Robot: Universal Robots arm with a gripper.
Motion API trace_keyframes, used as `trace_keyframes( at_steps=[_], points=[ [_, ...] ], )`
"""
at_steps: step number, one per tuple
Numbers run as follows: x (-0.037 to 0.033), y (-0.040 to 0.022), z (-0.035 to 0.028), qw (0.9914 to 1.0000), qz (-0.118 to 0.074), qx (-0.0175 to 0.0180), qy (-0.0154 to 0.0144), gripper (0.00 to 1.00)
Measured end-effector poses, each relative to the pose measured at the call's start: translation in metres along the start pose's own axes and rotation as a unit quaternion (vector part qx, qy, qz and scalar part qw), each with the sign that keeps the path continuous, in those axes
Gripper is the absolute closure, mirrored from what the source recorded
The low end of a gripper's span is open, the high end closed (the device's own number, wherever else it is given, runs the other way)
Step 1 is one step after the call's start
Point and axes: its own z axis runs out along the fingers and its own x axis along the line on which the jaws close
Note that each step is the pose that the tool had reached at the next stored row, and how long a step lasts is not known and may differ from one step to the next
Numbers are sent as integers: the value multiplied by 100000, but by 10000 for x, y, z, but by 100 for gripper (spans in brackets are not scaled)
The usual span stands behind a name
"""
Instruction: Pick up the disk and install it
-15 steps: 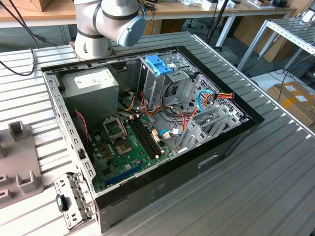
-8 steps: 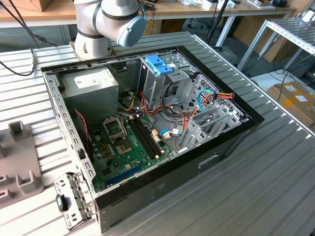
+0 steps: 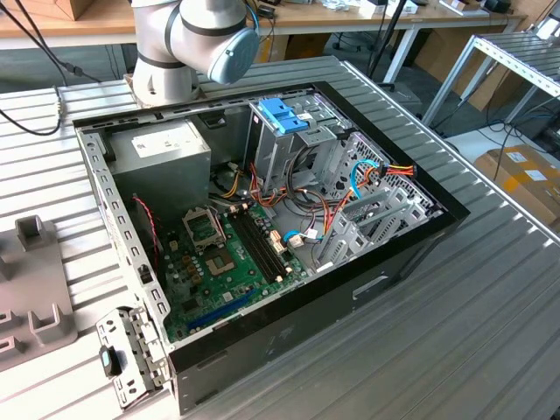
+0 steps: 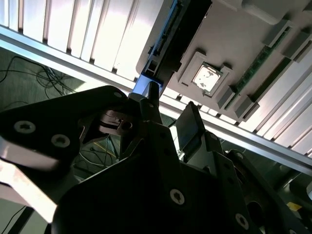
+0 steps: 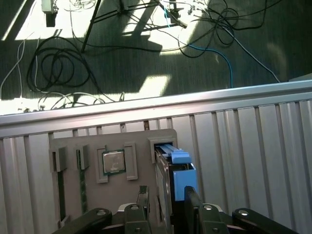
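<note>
Edgewise, disk [image 5: 178, 158] in grey holder [image 5: 139, 139], long axis seemingly toward fingers [image 5: 193, 204]

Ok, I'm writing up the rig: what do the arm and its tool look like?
The arm is built of rounded silver-grey joint housings, one closed by a pale blue round cap. The tool is matte black, made of flat angular plates with round screw heads, ending in two narrow black fingers.

My tool [image 5: 165, 202] hangs over the disk [image 5: 183, 175], standing on edge in a grey tray [image 5: 141, 139] beside a chip [image 5: 113, 162], on the table [image 5: 253, 146].
</note>
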Motion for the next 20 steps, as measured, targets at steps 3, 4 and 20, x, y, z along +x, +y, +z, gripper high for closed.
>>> trace_keyframes(
  at_steps=[3, 4, 20],
  points=[
    [0, 0, 3, 99999, -381, -16, 14, 58],
    [0, 0, 4, 99998, -602, -27, 26, 58],
    [1, -1, 20, 99995, -997, -44, 42, 58]
  ],
)
